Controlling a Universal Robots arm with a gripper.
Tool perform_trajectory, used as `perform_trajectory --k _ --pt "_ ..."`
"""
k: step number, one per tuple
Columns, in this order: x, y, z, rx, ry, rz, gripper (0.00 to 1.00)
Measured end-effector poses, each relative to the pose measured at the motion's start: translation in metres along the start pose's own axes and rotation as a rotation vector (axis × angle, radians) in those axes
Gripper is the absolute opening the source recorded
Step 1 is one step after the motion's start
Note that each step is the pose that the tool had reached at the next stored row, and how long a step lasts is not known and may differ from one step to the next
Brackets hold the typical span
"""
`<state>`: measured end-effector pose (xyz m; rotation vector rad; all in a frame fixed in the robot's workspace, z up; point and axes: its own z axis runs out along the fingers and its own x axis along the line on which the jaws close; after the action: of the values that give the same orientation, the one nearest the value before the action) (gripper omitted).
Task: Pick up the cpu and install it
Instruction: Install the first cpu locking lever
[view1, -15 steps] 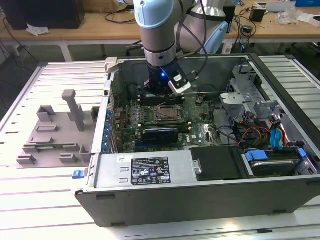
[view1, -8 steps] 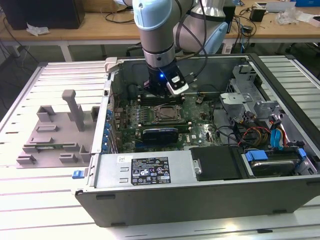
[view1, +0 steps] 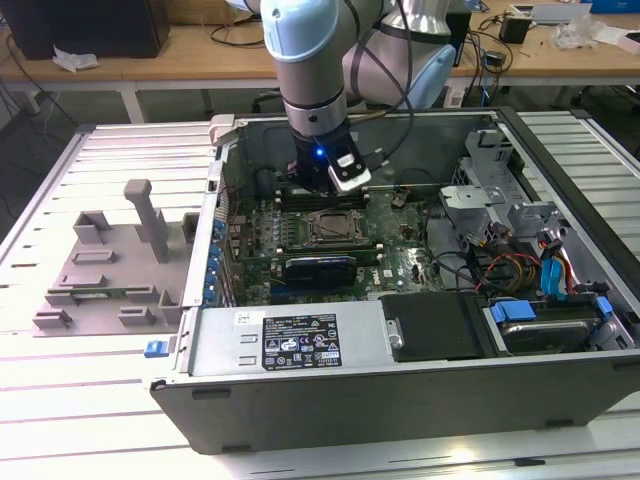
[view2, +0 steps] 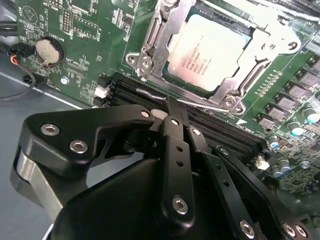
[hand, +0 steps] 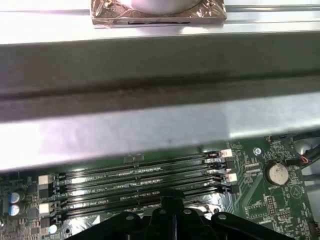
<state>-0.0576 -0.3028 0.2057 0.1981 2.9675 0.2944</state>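
The cpu (view2: 210, 50) is already sitting in its socket (view2: 150, 52) (latching I can't judge); the claw (view2: 171, 107), pinched together and empty, is hovering over the memory slots (view2: 230, 132).

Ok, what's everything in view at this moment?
cpu: one, silver, lying in the socket.
socket: one, metal-framed, on the green motherboard.
memory slots: four, black, beside the socket.
coin battery: one, silver, on the motherboard.
computer case: one, grey, open, on the slatted table.
fixture: one, grey, on the table, exterior view's left of the case.
arm: one, grey-blue, reaching into the case.
hand: one, black, shut and empty, above the memory slots.
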Motion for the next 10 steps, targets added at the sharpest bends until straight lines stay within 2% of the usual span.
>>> perform_trajectory --k 1,4,5,10 --pt "0.0005 0.0004 0.0005 0.0008 -0.0011 0.004 0.11" --pt "0.001 -0.0002 0.0029 0.025 -0.0088 0.026 0.11" --pt "0.0012 -0.0003 0.0035 0.0296 -0.0111 0.035 0.11" --pt "0.0015 0.0001 0.0048 0.0351 -0.0168 0.062 0.11"
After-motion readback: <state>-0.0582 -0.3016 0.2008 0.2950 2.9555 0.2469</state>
